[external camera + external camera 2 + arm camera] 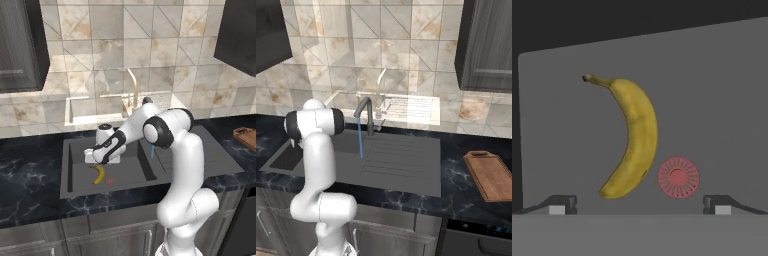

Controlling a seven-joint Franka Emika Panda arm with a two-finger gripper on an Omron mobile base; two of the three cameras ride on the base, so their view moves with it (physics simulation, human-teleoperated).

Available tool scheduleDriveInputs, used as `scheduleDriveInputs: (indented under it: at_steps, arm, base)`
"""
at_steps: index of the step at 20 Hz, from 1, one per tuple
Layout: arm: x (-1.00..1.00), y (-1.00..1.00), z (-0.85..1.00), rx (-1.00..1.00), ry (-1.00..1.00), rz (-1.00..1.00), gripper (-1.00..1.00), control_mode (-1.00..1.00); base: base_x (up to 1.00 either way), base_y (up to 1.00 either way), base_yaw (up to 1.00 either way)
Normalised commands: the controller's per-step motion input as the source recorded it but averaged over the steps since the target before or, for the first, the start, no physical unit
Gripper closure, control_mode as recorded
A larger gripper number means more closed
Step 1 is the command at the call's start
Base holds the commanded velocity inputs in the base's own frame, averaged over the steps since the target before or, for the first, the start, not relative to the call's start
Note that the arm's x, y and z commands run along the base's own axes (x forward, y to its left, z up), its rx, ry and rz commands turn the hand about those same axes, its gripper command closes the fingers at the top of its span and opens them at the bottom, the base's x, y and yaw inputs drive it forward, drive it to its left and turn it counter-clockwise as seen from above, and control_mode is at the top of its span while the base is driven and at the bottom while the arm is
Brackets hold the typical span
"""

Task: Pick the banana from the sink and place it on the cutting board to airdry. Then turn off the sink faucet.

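Hand (639,205) spread wide, holding nothing, poised above banana (632,140) lying flat on sink (722,100) floor; red drain ring (679,177) just beside banana at 4 o'clock; risk: finger lands on ring or curved fruit rolls out of pinch; faucet (367,115) running, wet skin likely slippery.
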Motion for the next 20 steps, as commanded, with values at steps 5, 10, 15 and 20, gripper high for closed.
scheduleDriveInputs:
  at_steps: [5,10,15,20]
  arm:
    - [0.22,0.04,-0.27,0.00,0.04,-0.05,-1.00,-1.00]
    - [0.20,0.07,-0.25,0.00,0.04,-0.05,-1.00,-1.00]
    - [0.17,0.05,-0.21,0.00,0.03,-0.05,-1.00,-1.00]
    - [0.14,0.01,-0.20,0.00,0.03,-0.04,-1.00,-1.00]
  base:
    - [0.00,0.00,0.00]
    - [0.00,0.00,0.00]
    - [0.00,0.00,0.00]
    - [0.00,0.00,0.00]
